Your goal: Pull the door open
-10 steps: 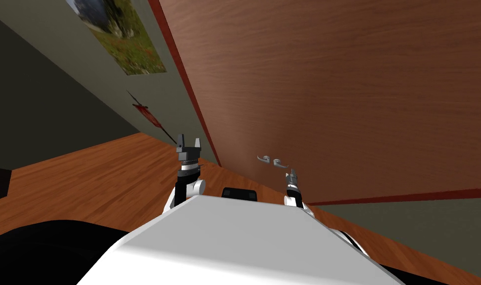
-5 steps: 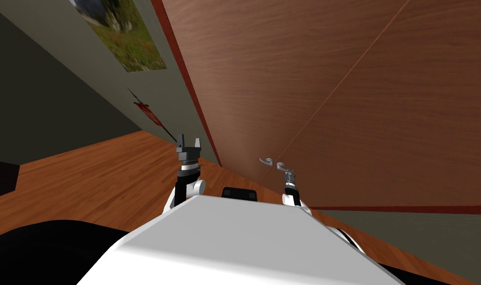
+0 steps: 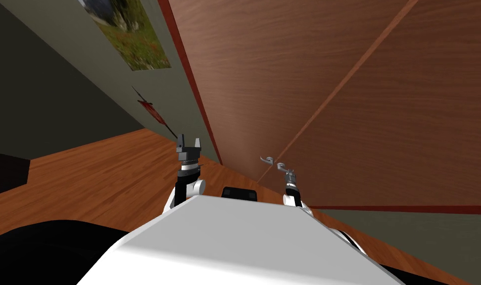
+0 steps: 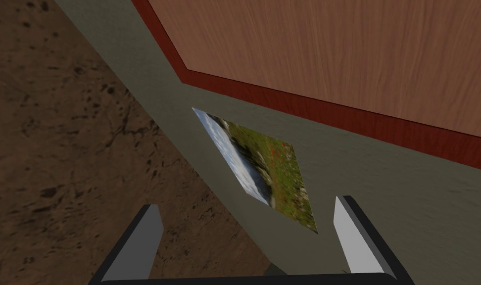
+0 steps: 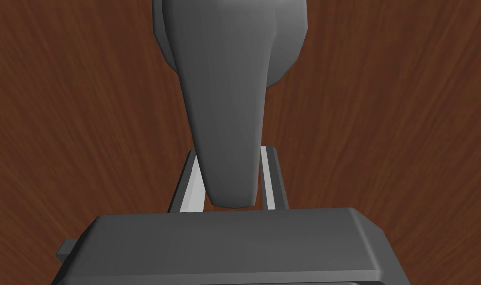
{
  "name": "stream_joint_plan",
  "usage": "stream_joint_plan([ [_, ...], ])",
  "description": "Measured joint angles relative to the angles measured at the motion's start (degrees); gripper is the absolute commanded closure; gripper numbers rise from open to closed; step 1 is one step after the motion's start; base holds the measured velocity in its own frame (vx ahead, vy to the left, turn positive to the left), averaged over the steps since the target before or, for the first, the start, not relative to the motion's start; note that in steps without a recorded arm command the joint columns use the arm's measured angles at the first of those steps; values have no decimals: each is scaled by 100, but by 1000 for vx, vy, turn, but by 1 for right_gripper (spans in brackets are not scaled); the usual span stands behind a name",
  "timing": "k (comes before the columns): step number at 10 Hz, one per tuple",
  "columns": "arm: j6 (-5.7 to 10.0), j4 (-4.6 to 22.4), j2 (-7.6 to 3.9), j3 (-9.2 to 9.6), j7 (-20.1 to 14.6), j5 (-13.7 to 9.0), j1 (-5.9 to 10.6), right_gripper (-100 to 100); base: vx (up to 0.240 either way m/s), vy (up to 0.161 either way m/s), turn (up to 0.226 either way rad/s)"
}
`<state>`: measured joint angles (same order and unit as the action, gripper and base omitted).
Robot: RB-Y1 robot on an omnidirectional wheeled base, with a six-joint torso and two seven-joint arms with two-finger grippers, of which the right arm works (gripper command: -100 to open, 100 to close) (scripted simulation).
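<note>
Door (image 3: 333,74) should swing best if the right gripper (image 5: 229,156), pinching its handle (image 5: 229,89), pulls back along the hinge arc, while the left gripper (image 4: 248,205) hangs spread beside the door.

The head camera looks steeply down and forward, rolled, onto the door (image 3: 294,74). The right wrist camera sits very near the handle (image 5: 229,89) held in the right gripper (image 5: 229,152). The left wrist camera looks past the left gripper (image 4: 248,204) at the picture (image 4: 257,163), which the head view shares.
</note>
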<state>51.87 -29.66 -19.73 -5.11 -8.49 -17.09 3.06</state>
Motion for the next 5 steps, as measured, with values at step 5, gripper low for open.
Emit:
stream_joint_plan([
  [5, -39, 52, -65, -52, -54, 60, -114, 100, -185, -6, 154],
])
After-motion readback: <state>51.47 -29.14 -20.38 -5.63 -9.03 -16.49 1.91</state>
